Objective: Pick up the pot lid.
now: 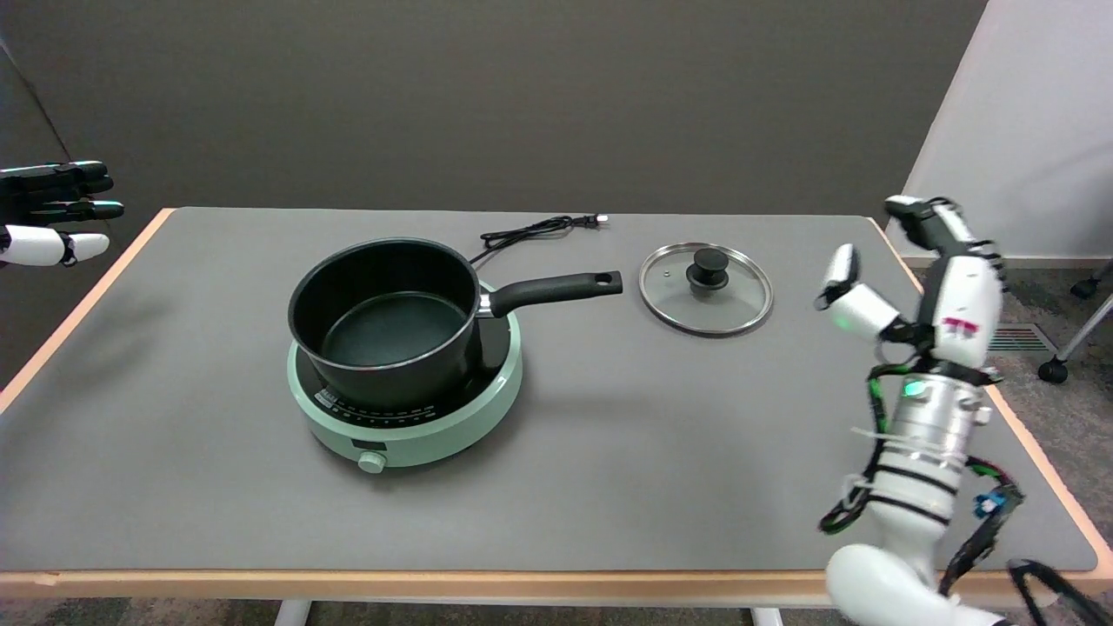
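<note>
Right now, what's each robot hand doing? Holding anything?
Right hand: open, empty, off to the side of the pot lid.
Left hand: idle in the air, holding nothing.

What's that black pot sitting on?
The black saucepan sits on a round mint-green hotplate with a front knob. Its dark glass top shows only around the pot; the part under the base is covered. The pot looks empty.

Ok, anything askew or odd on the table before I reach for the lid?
Nothing stands out. The round glass pot lid with the black knob lies flat, knob up, right of the black saucepan on the green hotplate. The right hand is apart from it, holding nothing.
</note>
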{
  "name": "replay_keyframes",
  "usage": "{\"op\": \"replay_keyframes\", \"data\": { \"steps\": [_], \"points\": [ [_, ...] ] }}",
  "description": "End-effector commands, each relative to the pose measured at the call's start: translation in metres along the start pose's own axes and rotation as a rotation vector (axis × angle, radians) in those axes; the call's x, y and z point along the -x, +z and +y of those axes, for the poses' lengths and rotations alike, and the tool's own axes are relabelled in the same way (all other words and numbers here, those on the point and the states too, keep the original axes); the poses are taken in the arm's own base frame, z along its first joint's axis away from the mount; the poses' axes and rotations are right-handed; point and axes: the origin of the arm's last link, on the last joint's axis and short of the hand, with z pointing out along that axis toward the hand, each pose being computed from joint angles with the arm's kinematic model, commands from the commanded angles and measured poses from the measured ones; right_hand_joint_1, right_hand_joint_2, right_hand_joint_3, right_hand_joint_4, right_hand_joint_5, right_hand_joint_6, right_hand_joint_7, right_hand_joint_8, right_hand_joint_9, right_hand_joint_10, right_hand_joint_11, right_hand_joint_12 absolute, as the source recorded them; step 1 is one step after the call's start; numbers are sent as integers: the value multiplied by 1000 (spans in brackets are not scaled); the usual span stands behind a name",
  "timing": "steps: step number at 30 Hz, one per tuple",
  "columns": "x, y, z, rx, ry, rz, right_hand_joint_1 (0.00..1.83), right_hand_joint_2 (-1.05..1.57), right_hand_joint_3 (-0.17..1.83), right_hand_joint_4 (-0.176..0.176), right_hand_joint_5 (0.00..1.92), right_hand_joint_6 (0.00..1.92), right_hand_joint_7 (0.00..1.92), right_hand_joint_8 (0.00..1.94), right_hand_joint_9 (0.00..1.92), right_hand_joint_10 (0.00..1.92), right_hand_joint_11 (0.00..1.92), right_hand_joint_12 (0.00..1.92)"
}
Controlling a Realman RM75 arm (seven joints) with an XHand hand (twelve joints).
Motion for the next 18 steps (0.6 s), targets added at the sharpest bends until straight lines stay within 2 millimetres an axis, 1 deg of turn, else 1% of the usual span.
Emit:
{"op": "replay_keyframes", "data": {
  "steps": [1,3,6,9,14,18],
  "points": [
    [-65,107,30,-196,224,67,897,530,1051,-176,514,514,514,514,514,514,514,514],
    [-69,114,14,-262,200,57,931,522,1043,-176,457,457,457,457,457,457,457,457],
    [-70,121,-2,-328,152,21,959,484,1061,-176,411,411,411,411,411,411,411,411],
    [-66,125,-16,-394,134,-44,970,460,1073,-176,381,381,381,381,381,381,381,381],
    [-60,126,-23,-434,189,-131,978,442,1073,-176,354,354,354,354,354,354,354,354],
    [-59,124,-24,-450,184,-141,984,408,1097,-176,369,369,369,369,369,369,369,369]
  ]
}}
